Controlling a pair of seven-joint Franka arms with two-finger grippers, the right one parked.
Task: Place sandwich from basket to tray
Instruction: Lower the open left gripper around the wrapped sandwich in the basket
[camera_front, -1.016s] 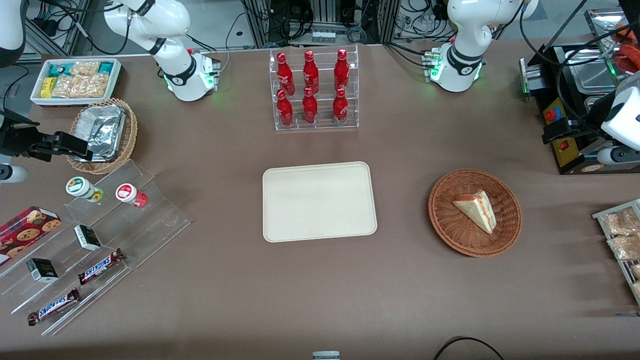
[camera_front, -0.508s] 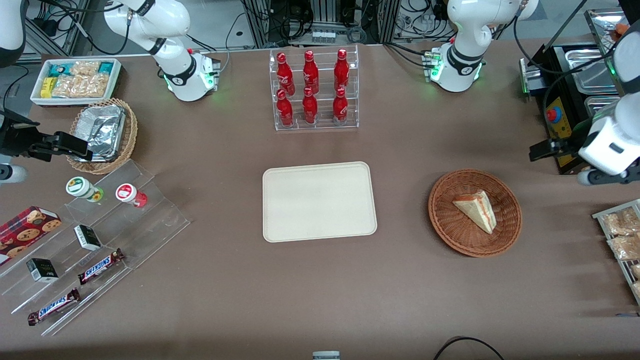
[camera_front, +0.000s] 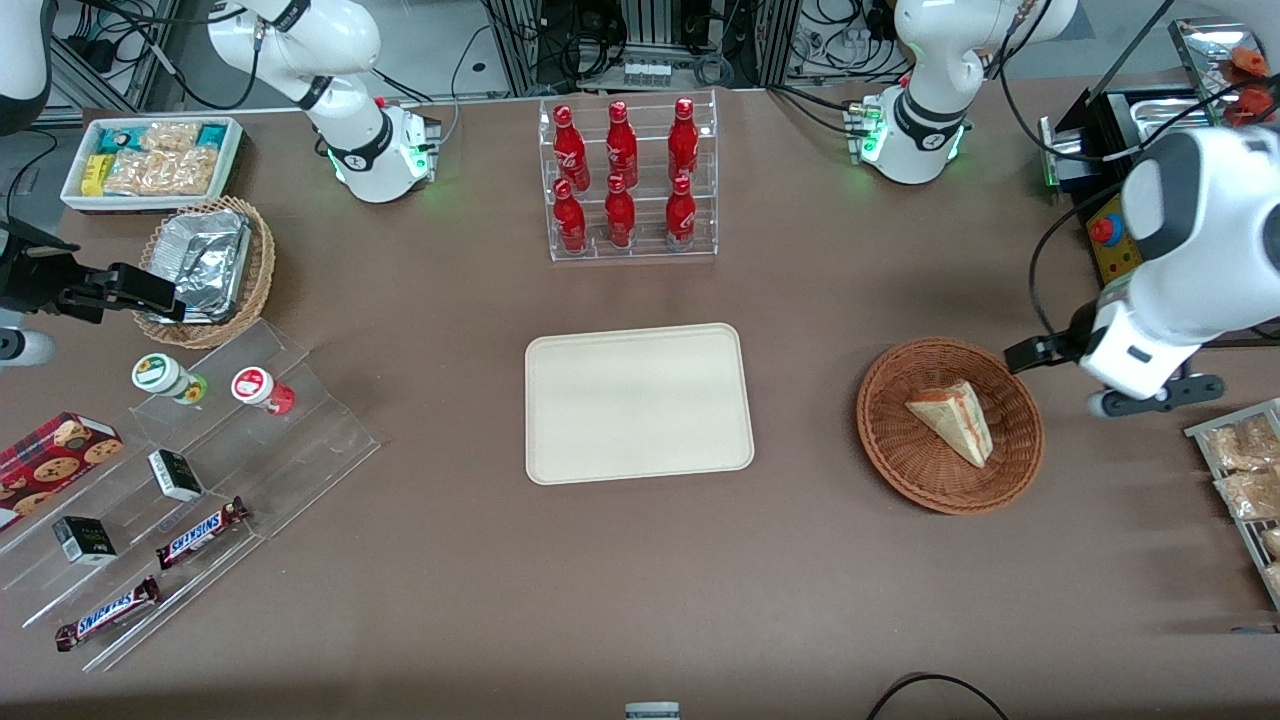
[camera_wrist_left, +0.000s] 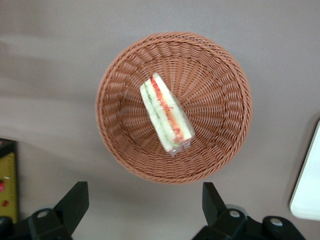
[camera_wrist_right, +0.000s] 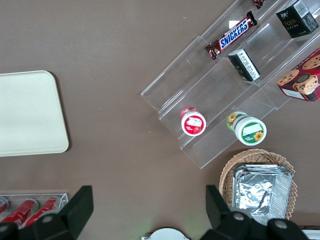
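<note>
The gripper (camera_wrist_left: 142, 207) hangs above the table just beside the basket (camera_wrist_left: 220, 75), at the working arm's end, with its two fingers (camera_wrist_left: 75, 205) spread wide apart and nothing between them. In the front view the gripper (camera_front: 1040, 350) sits at the basket's (camera_front: 900, 470) rim, high enough that it touches neither wicker nor food.

Going across the front view from the parked arm's end, the tray (camera_front: 640, 345) lies bare in the middle of the table, well apart from the basket. The sandwich (camera_front: 953, 420) rests inside the basket, near its centre, standing on its edge with the layered cut edge turned upward in the wrist view (camera_wrist_left: 166, 114).

It looks light and soft: pale bread that would dent under a hard squeeze, with loose filling that could slide out if the wedge is tipped. It seems to be wrapped in clear film, which may be slippery, though that is hard to confirm. The safest hold is probably across the two bread faces near the thick middle of the wedge, fingers closing gently, not on the narrow tip. The curved wicker floor leaves little room below it, so a shallow descent seems wise.
</note>
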